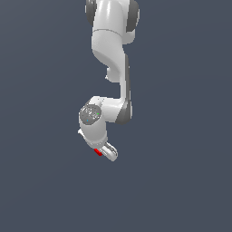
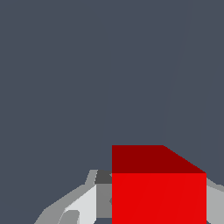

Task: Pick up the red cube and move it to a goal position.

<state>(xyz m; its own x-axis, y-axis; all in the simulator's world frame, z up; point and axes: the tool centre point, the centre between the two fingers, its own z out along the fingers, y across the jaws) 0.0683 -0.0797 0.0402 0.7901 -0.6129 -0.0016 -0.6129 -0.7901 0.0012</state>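
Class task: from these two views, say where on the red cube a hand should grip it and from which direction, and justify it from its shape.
Grip the red cube on two opposite flat side faces, coming from directly above. Its faces are plain and parallel, so flat fingers seat squarely. The hand already sits around it.

A bare simulated scene, not a real room: flat slate-grey background (image 1: 41,181) fills both views with no walls, furniture or floor texture. The only contents are 1 smooth white robot arm (image 1: 111,50) and 1 plain red cube (image 2: 158,197), both rendered with smoothly shaded surfaces.
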